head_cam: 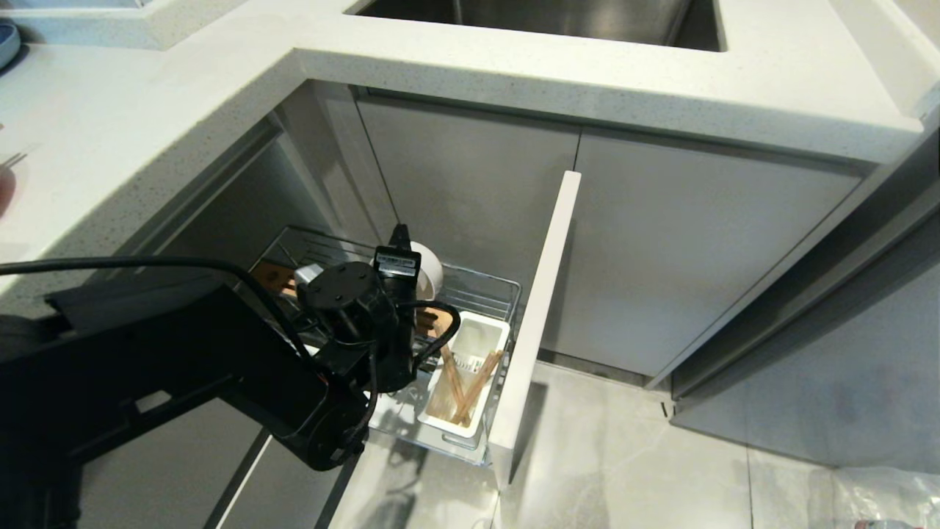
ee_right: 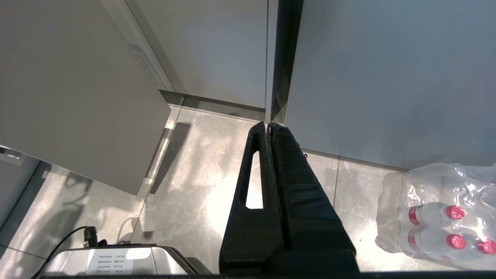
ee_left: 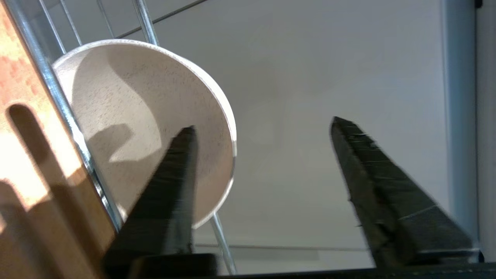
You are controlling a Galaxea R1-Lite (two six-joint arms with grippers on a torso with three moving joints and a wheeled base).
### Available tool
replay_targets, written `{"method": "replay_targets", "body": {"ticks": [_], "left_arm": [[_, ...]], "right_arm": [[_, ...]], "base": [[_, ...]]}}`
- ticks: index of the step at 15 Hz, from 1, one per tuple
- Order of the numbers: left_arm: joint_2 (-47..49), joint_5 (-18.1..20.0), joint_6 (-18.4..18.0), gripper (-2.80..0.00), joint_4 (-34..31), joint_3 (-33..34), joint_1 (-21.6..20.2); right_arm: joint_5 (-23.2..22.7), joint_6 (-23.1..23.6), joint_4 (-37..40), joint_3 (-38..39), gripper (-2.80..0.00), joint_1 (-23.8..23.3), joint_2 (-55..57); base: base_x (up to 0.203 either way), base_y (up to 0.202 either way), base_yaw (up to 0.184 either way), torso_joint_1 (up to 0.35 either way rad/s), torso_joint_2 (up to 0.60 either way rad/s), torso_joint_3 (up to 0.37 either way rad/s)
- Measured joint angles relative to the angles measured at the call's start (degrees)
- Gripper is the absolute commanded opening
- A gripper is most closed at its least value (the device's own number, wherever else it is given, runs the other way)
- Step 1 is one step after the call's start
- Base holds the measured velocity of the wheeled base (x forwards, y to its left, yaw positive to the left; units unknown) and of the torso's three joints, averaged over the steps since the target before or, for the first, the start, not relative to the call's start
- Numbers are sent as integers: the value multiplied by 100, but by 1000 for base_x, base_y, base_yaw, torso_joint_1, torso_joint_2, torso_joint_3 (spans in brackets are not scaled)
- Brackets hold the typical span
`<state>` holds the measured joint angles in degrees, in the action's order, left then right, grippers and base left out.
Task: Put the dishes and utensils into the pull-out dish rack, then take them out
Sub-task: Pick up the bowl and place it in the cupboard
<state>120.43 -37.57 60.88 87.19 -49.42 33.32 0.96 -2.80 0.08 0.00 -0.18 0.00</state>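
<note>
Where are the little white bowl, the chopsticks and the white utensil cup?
bowl (ee_left: 147, 116), left wrist view, on its speckled inner wall.
chopsticks (head_cam: 481, 378), head view, on one stick's shaft leaning in the cup.
utensil cup (head_cam: 486, 330), head view, on its far inner wall.

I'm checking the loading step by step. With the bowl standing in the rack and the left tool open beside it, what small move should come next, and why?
Probably draw the left tool straight back from the bowl. The bowl stands on edge against the rack wires, one finger still overlaps its rim, and the jaws stand apart, gripping nothing. Backing out straight should avoid tipping it.
</note>
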Motion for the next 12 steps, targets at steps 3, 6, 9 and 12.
{"method": "replay_targets", "body": {"ticks": [3,6,9,12], "left_arm": [[-321,50,-38,0,0,389,63],[-777,169,-237,0,2,823,106],[-1218,266,-336,0,0,1208,205],[-1583,379,-698,-280,0,1413,333]], "right_arm": [[0,2,2,0,-280,0,0],[-2,0,2,0,-280,0,0],[0,1,0,0,-280,0,0],[-2,2,2,0,-280,0,0]], "base": [[0,0,0,0,0,0],[0,0,0,0,0,0],[0,0,0,0,0,0],[0,0,0,0,0,0]]}}
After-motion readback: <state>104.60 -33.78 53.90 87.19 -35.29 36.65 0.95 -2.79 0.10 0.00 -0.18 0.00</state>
